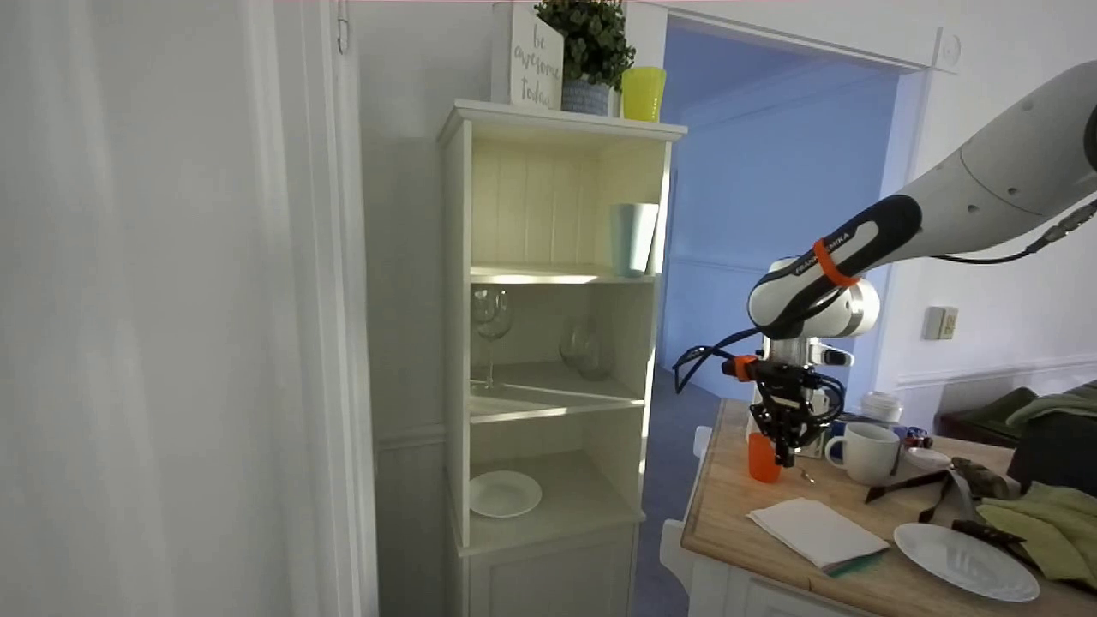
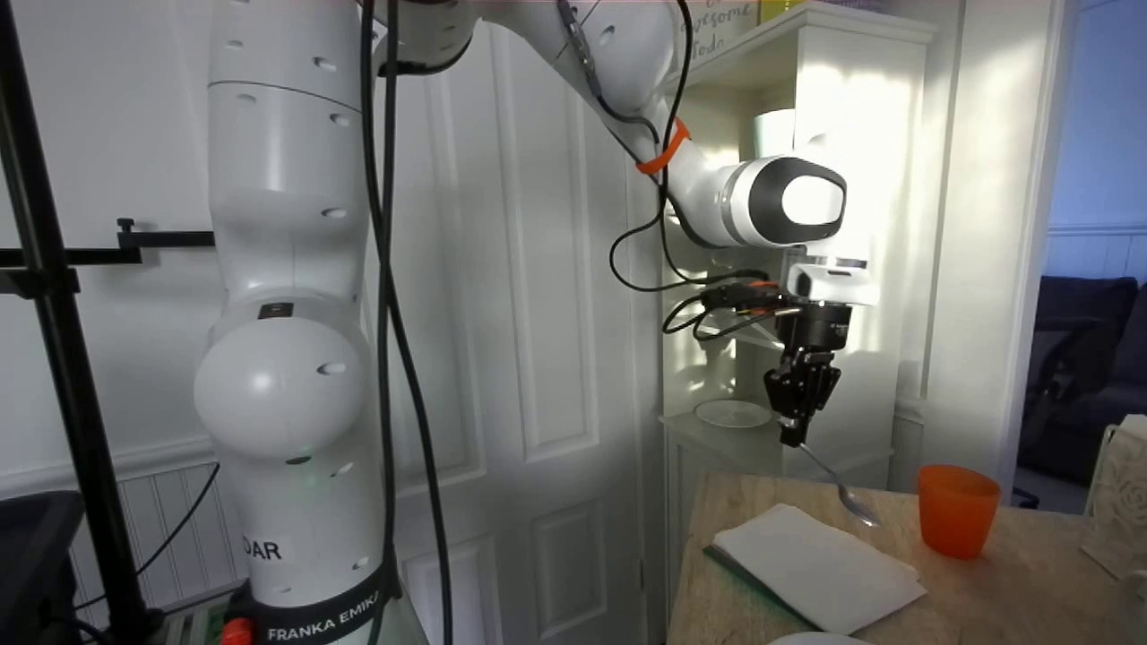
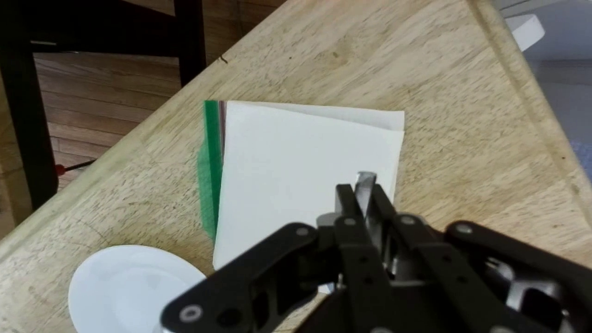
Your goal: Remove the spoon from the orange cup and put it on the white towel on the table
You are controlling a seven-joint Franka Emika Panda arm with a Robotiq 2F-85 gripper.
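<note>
Wrist view: white plate [image 3: 127, 291] just beside white towel [image 3: 296, 178].

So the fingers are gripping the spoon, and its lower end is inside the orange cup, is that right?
Not quite: the fingers do grip the spoon, but its lower end is outside the orange cup, as seen in both exterior views.
</note>
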